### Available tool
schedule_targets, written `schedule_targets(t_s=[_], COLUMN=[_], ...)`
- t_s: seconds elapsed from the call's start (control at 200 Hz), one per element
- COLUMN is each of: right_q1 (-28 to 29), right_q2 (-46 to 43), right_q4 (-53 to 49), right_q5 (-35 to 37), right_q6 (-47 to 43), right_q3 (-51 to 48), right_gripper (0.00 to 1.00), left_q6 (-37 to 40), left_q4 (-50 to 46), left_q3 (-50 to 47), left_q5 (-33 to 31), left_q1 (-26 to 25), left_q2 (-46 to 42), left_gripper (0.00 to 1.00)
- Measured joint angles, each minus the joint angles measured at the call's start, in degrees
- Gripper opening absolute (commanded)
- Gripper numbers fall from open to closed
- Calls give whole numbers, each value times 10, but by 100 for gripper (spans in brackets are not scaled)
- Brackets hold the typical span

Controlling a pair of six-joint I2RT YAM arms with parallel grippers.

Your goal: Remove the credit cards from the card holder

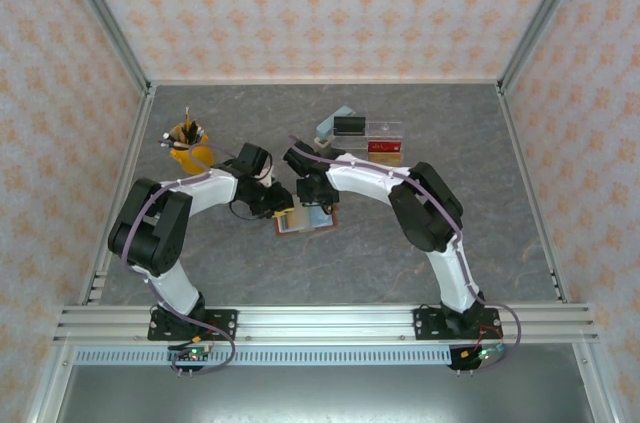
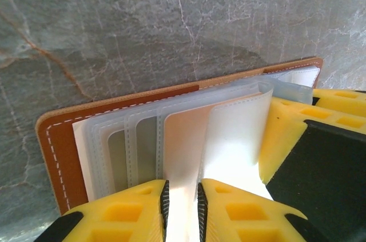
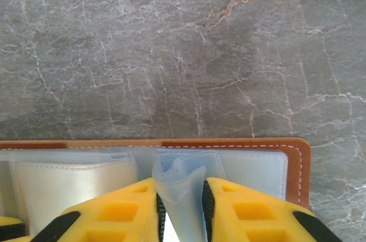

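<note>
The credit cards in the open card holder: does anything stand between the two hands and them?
Yes. The credit cards sit inside the translucent plastic sleeves of the card holder. The left hand is part open over a whitish sleeve, and the right hand pinches a bluish sleeve, not a bare card.

Built as a left arm [image 1: 165, 228] and a right arm [image 1: 430, 208] of glossy white link shells broken by bulky black joint housings, each traced along its length by a thin purplish cable [image 1: 340, 158]. Footed on black base plates [image 1: 195, 324], with looped wires trailing to small circuit boards [image 1: 192, 351] carrying green and red parts. Tipped, at left gripper [image 2: 182, 210] and right gripper [image 3: 180, 210] alike, with bright yellow fingers [image 2: 128, 213] moulded with square recesses and lined inside with ribbed black pads [image 2: 164, 196].
</note>
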Motion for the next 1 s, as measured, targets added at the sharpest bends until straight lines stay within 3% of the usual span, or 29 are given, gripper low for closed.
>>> schedule_targets(t_s=[0.375,0.581,0.801,0.941,1.001], right_q1=[-15,-15,-13,2,8], right_q2=[-48,-87,-111,-111,-106], right_q4=[29,30,30,20,10], right_q5=[-16,-12,5,17,24], right_q6=[11,6,-17,-35,-37], right_q3=[-46,-46,-46,-46,-41], right_gripper=[31,41,57,57,52], left_q6=[2,2,2,2,2], left_q4=[18,27,27,27,27], left_q3=[0,0,0,0,0], left_q5=[10,12,12,12,12], left_q1=[-1,-1,0,0,-1], left_q2=[12,15,16,16,16], left_gripper=[16,16,16,16,16])
